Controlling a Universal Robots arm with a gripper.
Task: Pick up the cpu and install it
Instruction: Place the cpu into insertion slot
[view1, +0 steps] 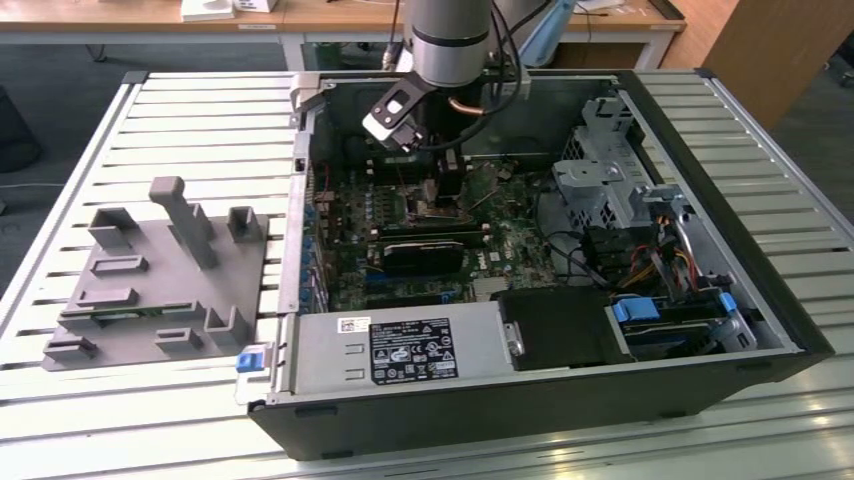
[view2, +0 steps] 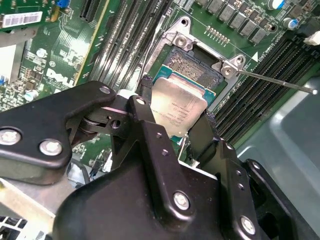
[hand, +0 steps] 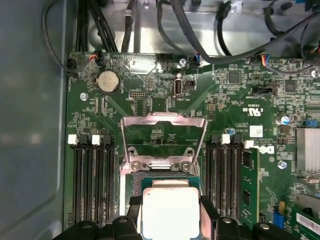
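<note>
The cpu (view2: 176, 111), a flat square chip with a silvery top, sits between the two black fingers (view2: 145, 95) of my gripper (view2: 177, 102), which is shut on its opposite edges. It hangs just above the open socket (view2: 192, 65) on the green motherboard, partly overlapping it. In the first wrist view the cpu (hand: 170, 207) is near the gripper (hand: 171, 216), with the socket's metal load plate (hand: 162, 132) swung open beyond it. In the exterior view the gripper (view1: 445, 195) reaches down into the open computer case (view1: 787, 330).
The socket's thin lever rod (view2: 275, 80) sticks out beside the memory slots (view2: 255, 85). A grey fixture plate (view1: 154, 285) with upright posts lies on the slatted table at the exterior view's left. The power supply (view1: 400, 350), drive cage (view1: 607, 185) and cables (view1: 654, 265) crowd the case.
</note>
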